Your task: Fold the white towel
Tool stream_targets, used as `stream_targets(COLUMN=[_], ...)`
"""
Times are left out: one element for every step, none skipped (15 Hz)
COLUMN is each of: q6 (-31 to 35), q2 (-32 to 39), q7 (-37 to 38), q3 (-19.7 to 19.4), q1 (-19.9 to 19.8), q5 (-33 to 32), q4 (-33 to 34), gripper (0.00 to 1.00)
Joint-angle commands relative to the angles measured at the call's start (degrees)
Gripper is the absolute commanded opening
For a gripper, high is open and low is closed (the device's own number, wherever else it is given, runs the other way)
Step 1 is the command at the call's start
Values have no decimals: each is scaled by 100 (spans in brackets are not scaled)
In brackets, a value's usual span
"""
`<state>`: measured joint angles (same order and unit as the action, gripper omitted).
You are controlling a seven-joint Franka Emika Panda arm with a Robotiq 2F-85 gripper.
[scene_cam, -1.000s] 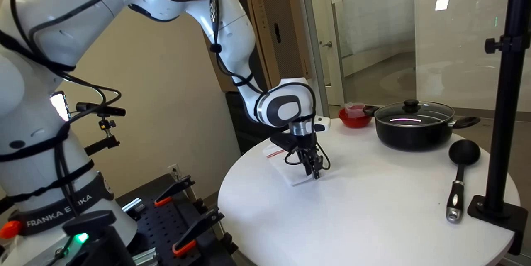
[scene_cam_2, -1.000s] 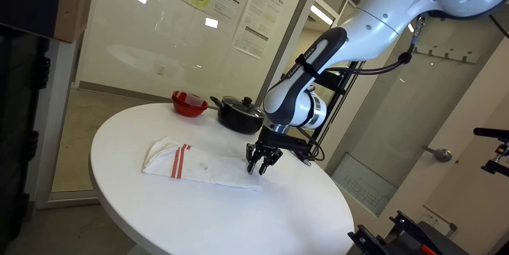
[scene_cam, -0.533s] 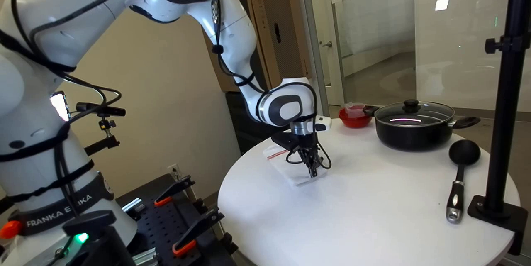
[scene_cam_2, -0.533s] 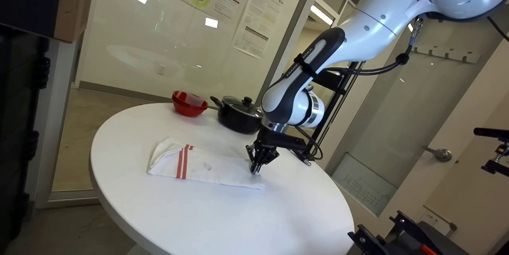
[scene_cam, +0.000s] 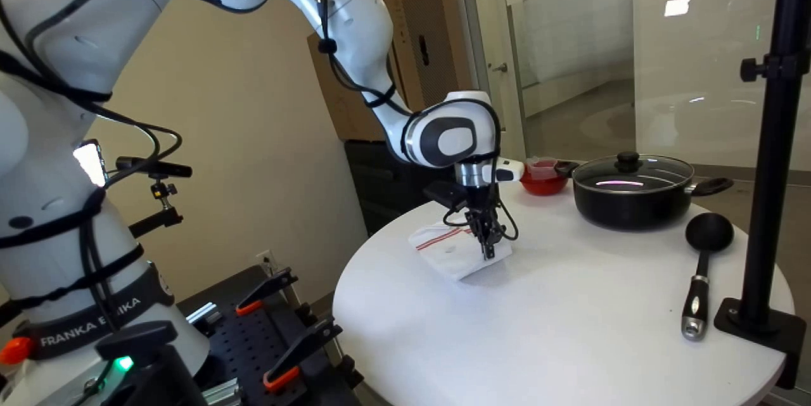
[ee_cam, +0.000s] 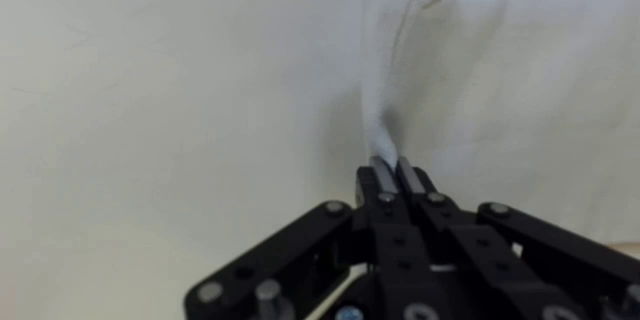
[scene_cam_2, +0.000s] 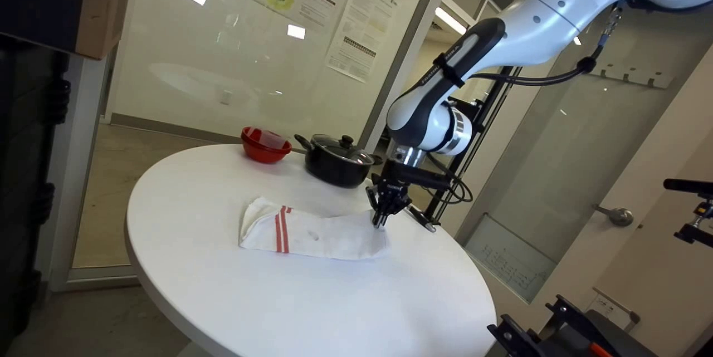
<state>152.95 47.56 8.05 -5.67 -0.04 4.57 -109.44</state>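
The white towel (scene_cam_2: 328,237) lies as a long folded strip on the round white table. Red stripes cross it near the end away from my gripper, where the cloth puffs up in a loose curve. My gripper (ee_cam: 391,162) is shut on the towel's opposite end, pinching a small ridge of cloth between its fingertips. That end rises slightly at the pinch in an exterior view, where the gripper (scene_cam_2: 379,225) points down at the towel's far corner. The arm and gripper cover part of the towel (scene_cam: 453,260) in an exterior view.
Toward the table's far side stand a red bowl (scene_cam: 543,185) with a clear container in it and a black pan (scene_cam: 633,203) with a glass lid. A black ladle (scene_cam: 700,273) lies near a clamped black pole (scene_cam: 763,203). The round table's edge (scene_cam_2: 167,309) curves around the towel.
The jaws have closed on the towel's end. Gripper and towel have since shifted together toward the pan side, the whole cloth sliding along the table, with the gripped end raised a little.
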Motion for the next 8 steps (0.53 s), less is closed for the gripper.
stream_targets(q6=[-487, -575, -658, -712, -750, -775, -784, -795], q2=[-766, -913, -1054, -1184, -1303, -1387, -1455, -1479], q7=[190, 201, 226, 245, 288, 369, 474, 667], q3=[-154, -186, -217, -239, -270, -309, -344, -381], q1=[-132, -191, -228, -250, -226, -147, -48, 120], q5=[23, 21, 16, 4, -37, -113, -196, -314], q4=[-389, -435, -488, -547, -616, -672, -734, -769], gripper=[1, 1, 1, 1, 1, 1, 1, 1])
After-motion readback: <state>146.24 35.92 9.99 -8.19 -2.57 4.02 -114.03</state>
